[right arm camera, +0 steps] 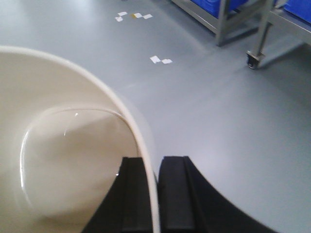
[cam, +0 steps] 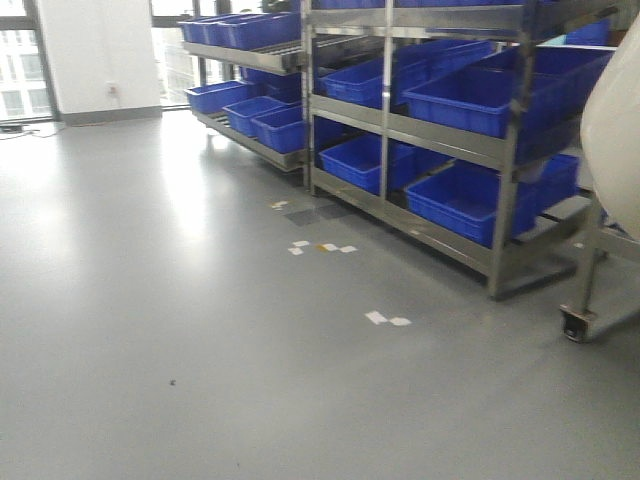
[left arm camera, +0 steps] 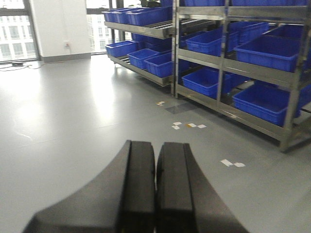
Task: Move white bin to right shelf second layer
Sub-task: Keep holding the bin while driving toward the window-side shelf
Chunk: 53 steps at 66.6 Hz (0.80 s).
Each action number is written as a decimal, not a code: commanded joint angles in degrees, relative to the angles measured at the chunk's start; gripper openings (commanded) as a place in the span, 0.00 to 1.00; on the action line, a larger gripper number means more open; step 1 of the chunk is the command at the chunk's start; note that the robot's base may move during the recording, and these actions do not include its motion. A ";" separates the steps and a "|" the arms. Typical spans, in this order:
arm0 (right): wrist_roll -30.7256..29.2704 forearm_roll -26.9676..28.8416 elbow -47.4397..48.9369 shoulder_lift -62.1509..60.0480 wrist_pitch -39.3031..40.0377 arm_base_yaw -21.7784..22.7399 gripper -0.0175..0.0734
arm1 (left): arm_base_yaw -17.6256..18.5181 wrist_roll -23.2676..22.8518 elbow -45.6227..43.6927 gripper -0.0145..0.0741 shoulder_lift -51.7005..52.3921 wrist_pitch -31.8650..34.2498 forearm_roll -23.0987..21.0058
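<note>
My right gripper [right arm camera: 155,162] is shut on the rim of the white bin [right arm camera: 63,145], one finger inside and one outside the wall. The bin hangs above the grey floor; its cream side also shows at the right edge of the front view [cam: 615,130]. My left gripper [left arm camera: 156,148] is shut and empty, held over the floor. Steel racks [cam: 505,150] with sloping levels stand ahead on the right, loaded with blue crates [cam: 480,95]. Their roller tracks are mostly hidden under the crates. I cannot tell which rack is the right shelf.
A steel wheeled cart's leg and caster [cam: 577,322] stand at the right, next to the nearest rack; they also show in the right wrist view [right arm camera: 252,58]. White tape marks [cam: 387,319] lie on the grey floor. Windows and a white wall [cam: 95,50] are at the far left.
</note>
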<state>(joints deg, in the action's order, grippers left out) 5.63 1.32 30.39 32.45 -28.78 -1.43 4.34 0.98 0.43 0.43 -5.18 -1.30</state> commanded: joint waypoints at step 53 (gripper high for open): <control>0.11 0.14 1.72 -0.09 5.81 -0.13 0.27 | 0.23 -0.27 2.11 0.26 0.92 4.62 -0.36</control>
<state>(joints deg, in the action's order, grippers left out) 5.63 1.32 30.39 32.45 -28.78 -1.43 4.34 0.98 0.43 0.43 -5.18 -1.30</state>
